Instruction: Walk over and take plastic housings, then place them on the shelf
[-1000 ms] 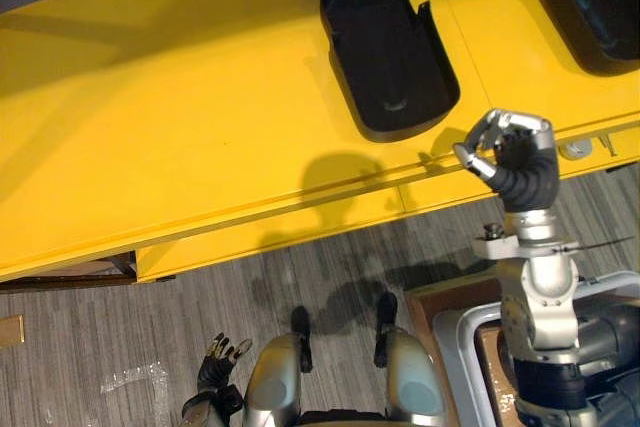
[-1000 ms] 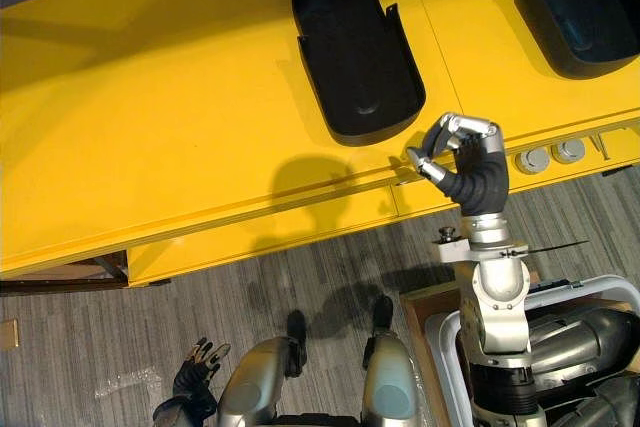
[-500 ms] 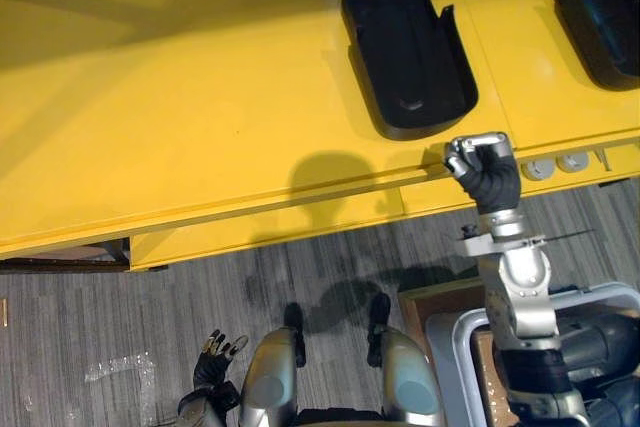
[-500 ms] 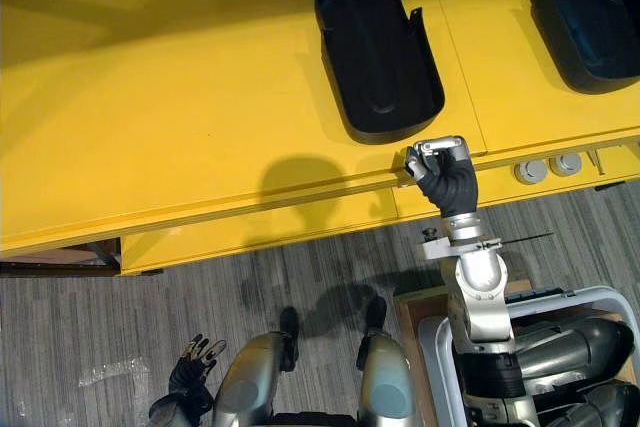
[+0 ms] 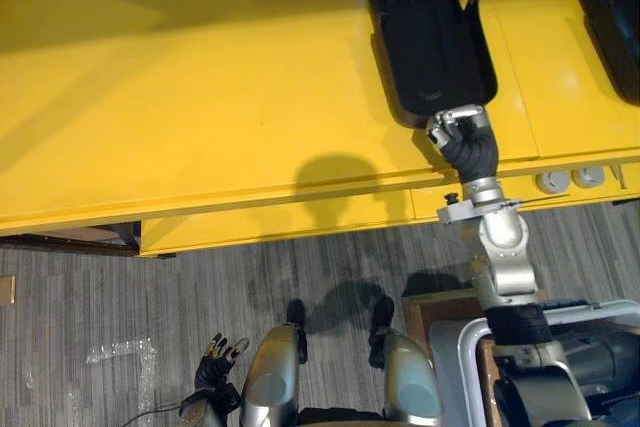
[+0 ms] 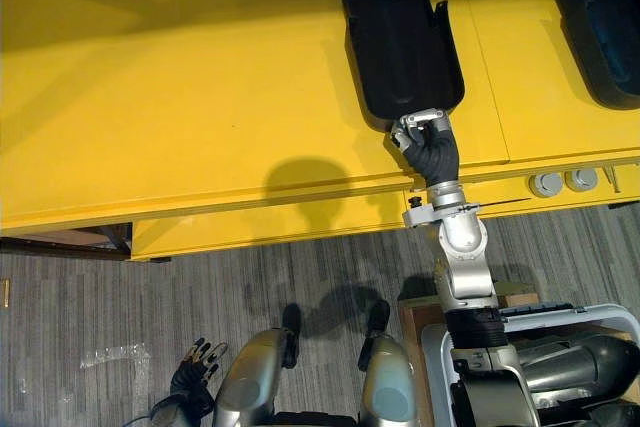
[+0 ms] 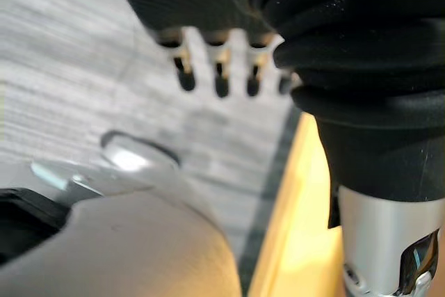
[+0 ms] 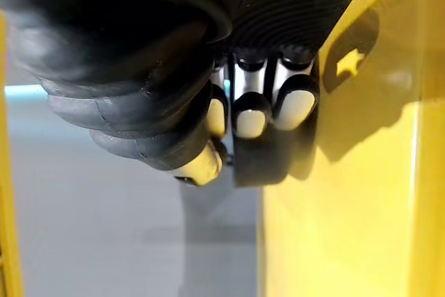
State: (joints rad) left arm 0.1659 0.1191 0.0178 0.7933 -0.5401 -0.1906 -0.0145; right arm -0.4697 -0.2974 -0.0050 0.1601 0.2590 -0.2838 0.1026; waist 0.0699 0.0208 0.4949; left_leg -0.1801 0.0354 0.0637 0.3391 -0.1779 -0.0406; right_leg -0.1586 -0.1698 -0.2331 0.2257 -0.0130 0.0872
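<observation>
A long black plastic housing lies open side up on the yellow shelf top. My right hand reaches over the shelf's front edge, its fingers curled into a fist that rests against the housing's near end. In the right wrist view the curled fingertips tuck toward the palm above the yellow surface, with nothing clearly held. A second black housing sits at the far right of the shelf. My left hand hangs low by my side over the floor, with relaxed fingers.
Two round silver knobs sit on the shelf's front face to the right of my arm. A grey bin and a brown box stand on the floor at lower right. Clear plastic wrap lies on the grey floor at left.
My right hand closed from half-curled to a fist and moved forward over the shelf edge to the housing's near end. The camera view shifted with my body.
</observation>
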